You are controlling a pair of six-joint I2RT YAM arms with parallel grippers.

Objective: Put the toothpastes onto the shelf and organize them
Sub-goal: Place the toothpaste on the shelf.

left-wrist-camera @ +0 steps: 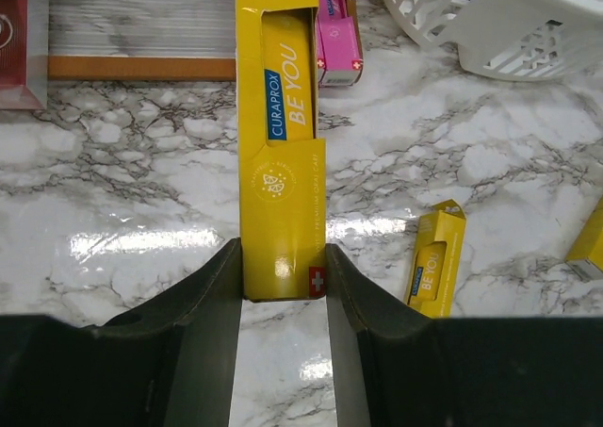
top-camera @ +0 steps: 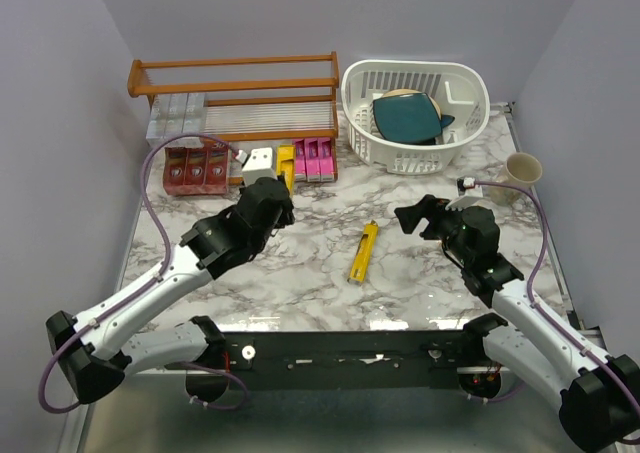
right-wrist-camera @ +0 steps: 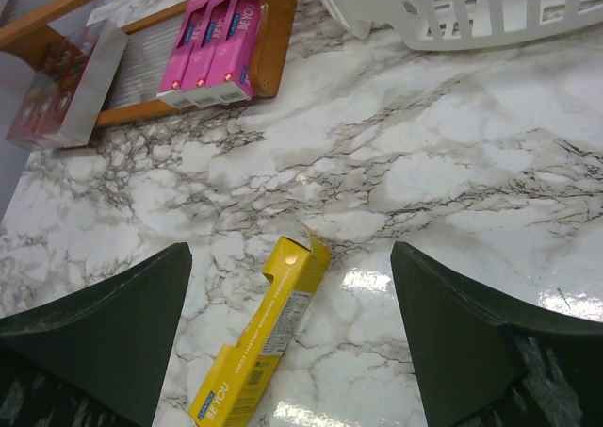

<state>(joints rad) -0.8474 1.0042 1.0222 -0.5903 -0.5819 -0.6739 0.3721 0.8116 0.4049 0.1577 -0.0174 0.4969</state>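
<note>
Left gripper [left-wrist-camera: 281, 257]: clamped on the near end of a yellow carton [left-wrist-camera: 281, 116].
Held carton position: its far end reaches the shelf [top-camera: 235, 63] front, just beside the pink cartons [top-camera: 314, 159]. Whether it rests on the tier cannot be told.
Right gripper [right-wrist-camera: 290, 250]: jaws spread wide and empty, to the right of a loose yellow carton [right-wrist-camera: 259, 342].
Loose carton position: flat at the centre of the top view, end flap open, well apart from the shelf.
Shelf contents: red cartons [top-camera: 196, 166] at front left, silver-grey cartons [top-camera: 178, 113] behind them, pink at front right.
Progress (judged): mostly done.
Remaining: seat the held carton, then shelve the loose one.
</note>
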